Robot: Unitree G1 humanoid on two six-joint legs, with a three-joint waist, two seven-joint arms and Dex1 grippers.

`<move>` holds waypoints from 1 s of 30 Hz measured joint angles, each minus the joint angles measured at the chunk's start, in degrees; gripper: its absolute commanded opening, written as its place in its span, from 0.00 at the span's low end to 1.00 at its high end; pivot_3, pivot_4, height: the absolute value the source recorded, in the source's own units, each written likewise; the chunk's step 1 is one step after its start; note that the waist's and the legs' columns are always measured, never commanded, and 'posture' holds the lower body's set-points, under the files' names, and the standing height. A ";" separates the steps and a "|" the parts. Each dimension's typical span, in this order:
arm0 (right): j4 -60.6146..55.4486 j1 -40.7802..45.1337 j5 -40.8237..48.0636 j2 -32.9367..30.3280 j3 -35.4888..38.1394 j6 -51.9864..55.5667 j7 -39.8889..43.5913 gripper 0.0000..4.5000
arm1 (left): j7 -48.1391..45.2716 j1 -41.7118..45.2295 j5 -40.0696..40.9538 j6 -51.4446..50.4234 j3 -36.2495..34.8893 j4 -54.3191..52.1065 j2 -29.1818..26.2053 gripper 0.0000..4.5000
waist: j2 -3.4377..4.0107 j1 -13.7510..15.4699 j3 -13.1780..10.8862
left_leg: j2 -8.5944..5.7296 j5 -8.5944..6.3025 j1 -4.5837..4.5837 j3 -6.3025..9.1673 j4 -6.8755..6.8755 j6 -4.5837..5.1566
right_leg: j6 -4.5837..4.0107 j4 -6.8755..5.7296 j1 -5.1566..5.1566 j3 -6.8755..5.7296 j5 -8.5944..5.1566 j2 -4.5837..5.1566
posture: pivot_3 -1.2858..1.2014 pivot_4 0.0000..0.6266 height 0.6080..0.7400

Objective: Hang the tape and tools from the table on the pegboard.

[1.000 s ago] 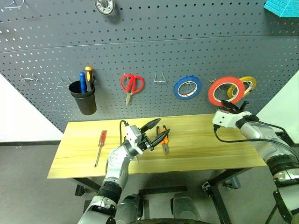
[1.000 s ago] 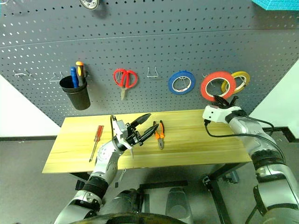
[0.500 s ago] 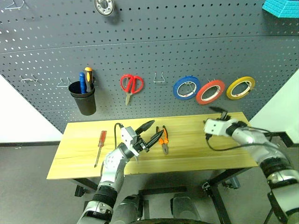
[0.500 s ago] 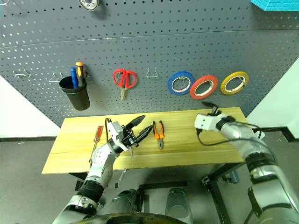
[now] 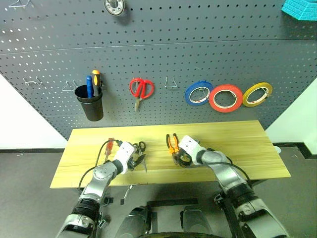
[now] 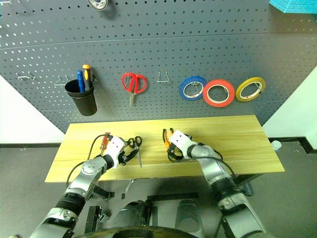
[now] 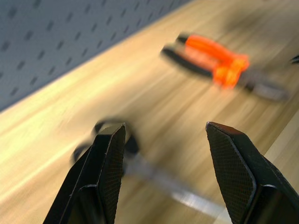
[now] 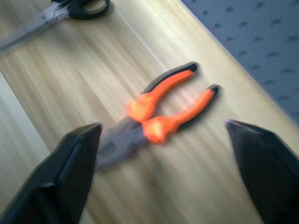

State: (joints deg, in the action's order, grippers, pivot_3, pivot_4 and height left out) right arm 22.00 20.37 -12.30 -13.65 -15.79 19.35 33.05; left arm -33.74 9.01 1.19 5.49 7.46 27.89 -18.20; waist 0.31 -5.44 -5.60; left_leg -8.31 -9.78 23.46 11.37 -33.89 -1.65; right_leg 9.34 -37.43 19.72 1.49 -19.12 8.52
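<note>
Now both jaws open and empty, left gripper [image 7: 161, 175] over scissors [image 7: 140, 172], right gripper [image 8: 163, 168] over pliers [image 8: 161, 114].

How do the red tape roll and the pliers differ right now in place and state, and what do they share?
The red tape hangs on the pegboard between the blue roll and the yellow roll; the pliers lie flat on the table. No gripper is near the tape; the right gripper hovers open over the pliers. The tape is a round ring; the pliers are long, with handles slightly spread. Neither is held.
</note>
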 measured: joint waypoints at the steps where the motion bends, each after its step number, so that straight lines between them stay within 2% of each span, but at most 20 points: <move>1: 0.51 0.90 0.26 1.67 0.08 2.99 -0.65 1.00 | -0.71 -0.59 0.72 -0.03 -0.50 -0.60 -0.48 0.64 | 0.03 0.19 -0.07 | 0.00 0.00 0.01 -0.01 0.04 0.00 | -0.02 -0.01 0.02 0.00 -0.01 0.01 | 0.48 0.21 1.00; 8: 9.24 9.41 3.45 11.03 5.12 18.41 -9.48 1.00 | -2.25 -3.96 1.13 -0.14 -1.74 -2.43 -4.17 0.64 | 0.16 1.55 -1.05 | -0.01 0.01 0.12 -0.03 0.34 -0.01 | -0.10 -0.08 0.37 0.12 -0.02 0.02 | 0.49 0.25 1.00; 13: 16.47 14.39 4.83 14.17 8.98 20.34 -16.95 1.00 | -5.90 -8.47 3.59 -0.24 -2.20 -7.49 -5.02 0.64 | 0.12 1.51 -1.66 | -0.01 0.15 0.18 -0.05 0.73 0.01 | -0.24 -0.11 0.70 0.21 -0.09 0.04 | 0.50 0.28 1.00; 17: 18.16 15.49 5.13 14.33 9.47 19.48 -18.96 1.00 | -9.19 -11.32 5.99 -0.50 -2.23 -11.72 -5.66 0.64 | 0.20 1.51 -2.06 | 0.04 0.15 0.19 -0.06 0.88 0.03 | -0.36 -0.11 0.80 0.21 -0.16 0.02 | 0.51 0.30 1.00; 23: 15.72 14.70 5.14 13.78 7.88 17.50 -17.95 1.00 | -9.97 -13.31 7.07 -1.96 -2.26 -14.49 -5.85 0.64 | 0.22 1.53 -2.69 | 0.04 0.15 0.19 -0.07 0.88 0.03 | -0.36 -0.13 0.82 0.22 -0.16 0.02 | 0.51 0.30 1.00; 30: 2.95 10.55 5.31 11.02 6.57 19.76 -15.89 1.00 | -10.03 -13.33 7.52 -2.50 -2.26 -15.11 -5.68 0.64 | 0.19 1.70 -2.77 | 0.04 0.15 0.41 -0.08 0.87 0.02 | -0.35 -0.13 0.99 0.22 -0.16 0.03 | 0.50 0.28 1.00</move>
State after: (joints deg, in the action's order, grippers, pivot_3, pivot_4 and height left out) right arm 24.94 30.92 -6.98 -2.63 -9.22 39.11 17.17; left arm -43.76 -4.32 8.71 2.98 5.19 12.79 -23.89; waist 0.50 -3.74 -8.37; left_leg -8.27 -9.62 23.86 11.29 -33.02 -1.62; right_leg 8.99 -37.56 20.71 1.71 -19.28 8.55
